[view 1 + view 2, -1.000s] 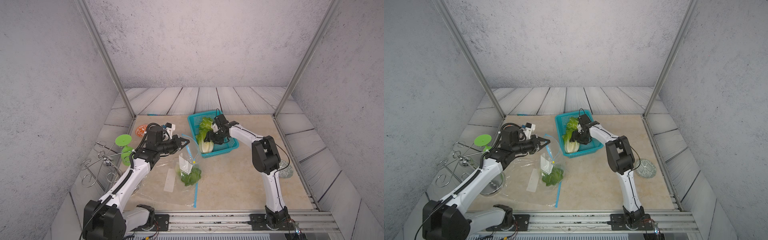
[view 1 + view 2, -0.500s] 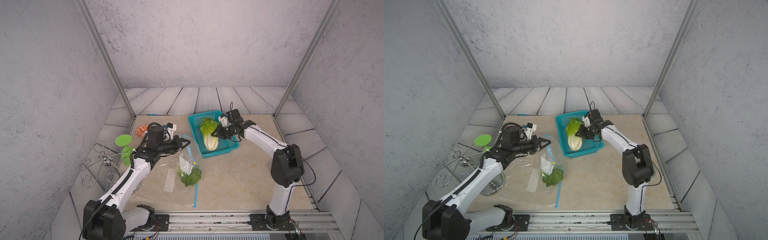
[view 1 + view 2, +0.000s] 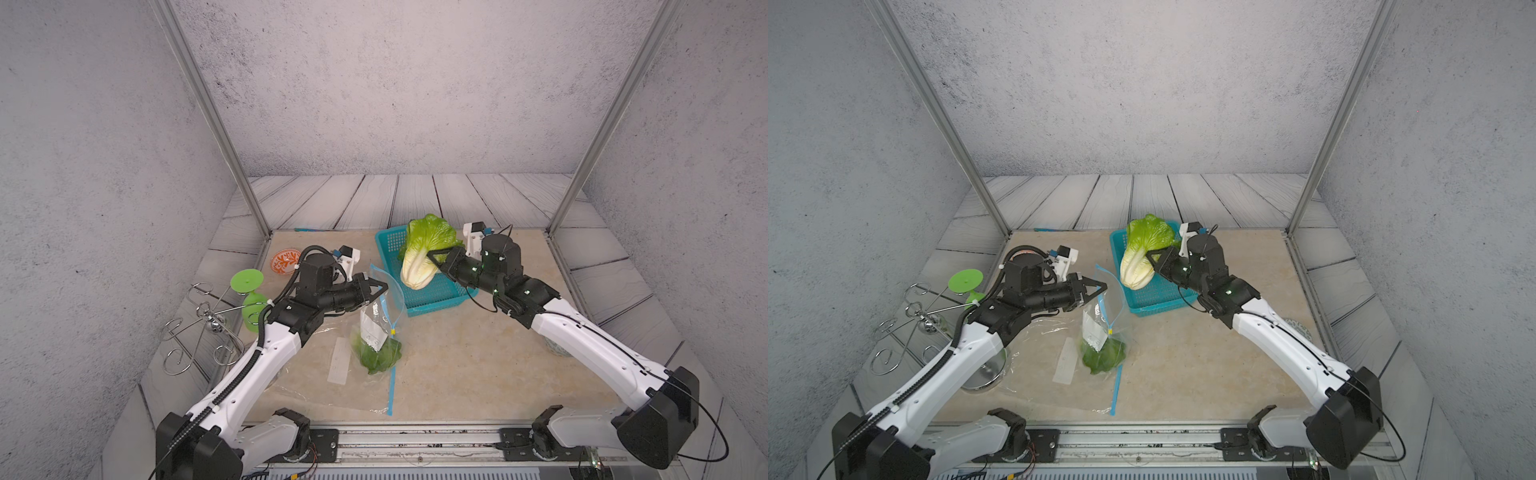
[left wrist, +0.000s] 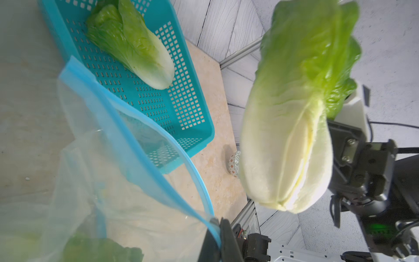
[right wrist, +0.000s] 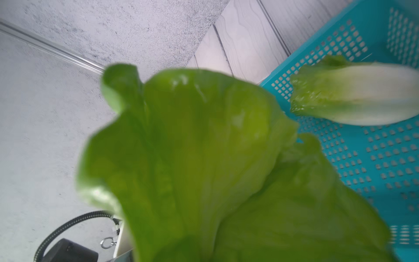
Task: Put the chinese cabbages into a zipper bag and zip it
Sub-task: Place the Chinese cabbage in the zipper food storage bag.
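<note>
My right gripper (image 3: 435,261) is shut on a chinese cabbage (image 3: 423,249), holding it tilted in the air above the blue basket (image 3: 432,297). The leaves (image 5: 204,163) hide the fingers in the right wrist view. Another cabbage (image 4: 136,52) lies in the basket. My left gripper (image 3: 380,286) is shut on the blue zip rim (image 4: 158,145) of the clear zipper bag (image 3: 376,328) and holds its mouth up, open toward the basket. A third cabbage (image 3: 380,356) lies at the bottom of the bag.
At the left stand a green goblet (image 3: 248,299), a wire rack (image 3: 199,328) and an orange patterned dish (image 3: 285,259). A steel bowl (image 3: 984,370) sits under my left arm. A small patterned bowl (image 3: 1298,328) shows beside my right arm.
My right gripper closed on a cabbage in the basket and lifted it up out of the basket. The right arm swung outward. My left arm kept still with the bag.
</note>
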Controlling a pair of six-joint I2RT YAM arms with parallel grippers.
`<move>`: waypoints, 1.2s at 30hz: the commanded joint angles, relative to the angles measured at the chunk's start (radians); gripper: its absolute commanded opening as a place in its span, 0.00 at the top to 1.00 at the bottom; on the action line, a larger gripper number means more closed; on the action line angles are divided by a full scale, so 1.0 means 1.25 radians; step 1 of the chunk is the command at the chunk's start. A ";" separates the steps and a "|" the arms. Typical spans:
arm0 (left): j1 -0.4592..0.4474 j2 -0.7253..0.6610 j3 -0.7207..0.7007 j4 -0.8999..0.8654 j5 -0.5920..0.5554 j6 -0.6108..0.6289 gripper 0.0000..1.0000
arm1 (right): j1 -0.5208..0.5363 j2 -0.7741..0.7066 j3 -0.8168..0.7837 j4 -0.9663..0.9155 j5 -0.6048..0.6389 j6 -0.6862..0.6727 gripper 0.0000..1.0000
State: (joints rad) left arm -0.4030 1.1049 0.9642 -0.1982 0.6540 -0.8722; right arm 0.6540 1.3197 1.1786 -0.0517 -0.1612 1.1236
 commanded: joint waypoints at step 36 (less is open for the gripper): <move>-0.034 -0.056 0.037 -0.012 -0.131 0.010 1.00 | 0.177 0.089 -0.198 0.219 0.134 0.282 0.92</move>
State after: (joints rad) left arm -0.4313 1.0489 0.9707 -0.3035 0.4606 -0.8787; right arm 0.8463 1.3857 0.9836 0.2581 0.0143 1.4475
